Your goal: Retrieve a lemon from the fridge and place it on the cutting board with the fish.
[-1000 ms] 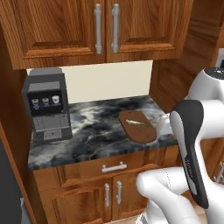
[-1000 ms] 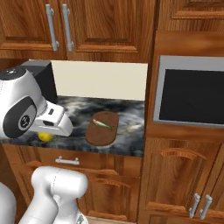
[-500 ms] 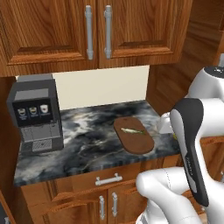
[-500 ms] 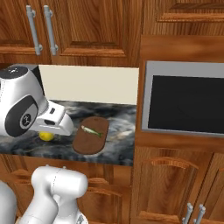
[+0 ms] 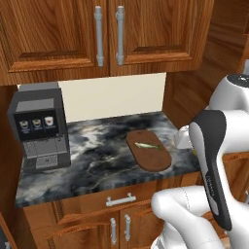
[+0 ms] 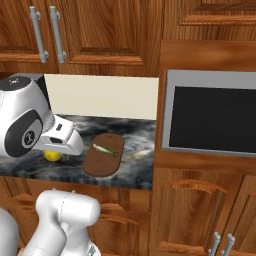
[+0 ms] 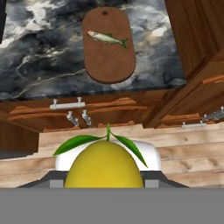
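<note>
Jaws are clenching the lemon (image 7: 104,165) and holding it short of the worktop (image 5: 97,160), because the cutting board (image 7: 108,52) bearing the fish (image 7: 106,39) is lying ahead as its destination.

We see a dark marble-look counter (image 5: 97,160) with a glossy, veined polish, set among cabinets (image 5: 63,34) of warm varnished wood with brushed metal handles (image 5: 98,36). The cutting board (image 5: 148,151) is smooth reddish-brown wood with a matt finish, and the fish (image 7: 106,38) on it looks silvery and slick. The lemon (image 7: 104,168) has a smooth, faintly shiny yellow skin, and the coffee machine (image 5: 39,127) looks like matt dark plastic.
</note>
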